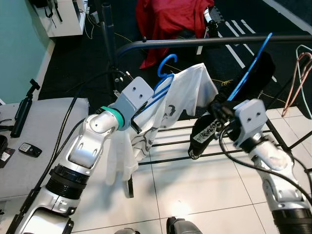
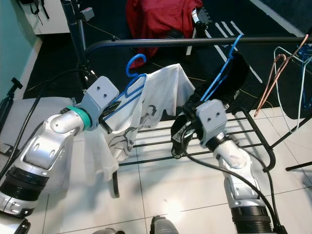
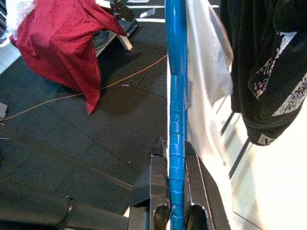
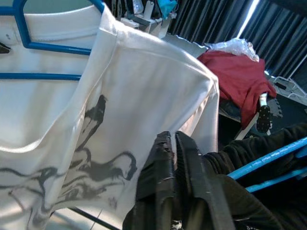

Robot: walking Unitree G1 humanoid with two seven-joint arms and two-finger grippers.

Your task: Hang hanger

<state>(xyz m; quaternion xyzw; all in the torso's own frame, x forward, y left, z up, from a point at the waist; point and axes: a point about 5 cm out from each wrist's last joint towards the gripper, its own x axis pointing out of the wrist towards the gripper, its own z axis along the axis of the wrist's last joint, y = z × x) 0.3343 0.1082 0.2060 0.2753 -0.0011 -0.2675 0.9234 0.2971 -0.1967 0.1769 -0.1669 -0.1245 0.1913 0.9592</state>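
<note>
A blue hanger [image 1: 165, 73] [image 1: 155, 96] carrying a white printed shirt [image 1: 187, 95] is clamped in my left gripper; the hanger shaft [image 3: 175, 120] runs between its fingers [image 3: 153, 187]. The hook sits just below the dark rail [image 1: 219, 41], not on it. A second blue hanger [image 1: 251, 66] with a black garment [image 1: 207, 129] hangs from the rail to the right. My right gripper [image 1: 215, 108] is shut, pressed against that black garment, its fingertips [image 4: 165, 143] bare in front of the white shirt.
Low bars of the drying rack [image 1: 170, 146] cross behind the shirts. Pink and teal empty hangers [image 1: 297, 78] hang at the far right. A red cloth [image 1: 170, 19] is draped beyond the rail. A grey table [image 1: 44, 131] with small devices stands to my left.
</note>
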